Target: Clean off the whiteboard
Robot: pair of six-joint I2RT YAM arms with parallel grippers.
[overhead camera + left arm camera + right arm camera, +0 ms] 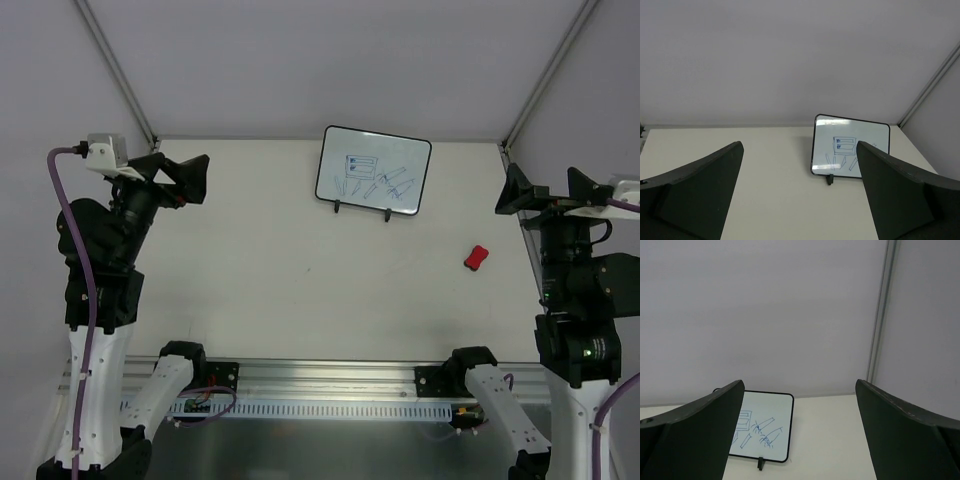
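Note:
The whiteboard (pixel 373 171) stands on two black feet at the back middle of the table, with blue marker drawings on it. It also shows in the left wrist view (pixel 850 146) and the right wrist view (pixel 765 425). A small red eraser (pixel 476 258) lies on the table right of the middle, in front of the board. My left gripper (pixel 186 178) is open and empty, raised at the far left. My right gripper (pixel 545 189) is open and empty, raised at the far right, above and right of the eraser.
The white table (pixel 280 280) is closed in by grey walls at the back and sides, with metal corner posts (pixel 545 80). An aluminium rail (pixel 330 385) carrying the arm bases runs along the near edge.

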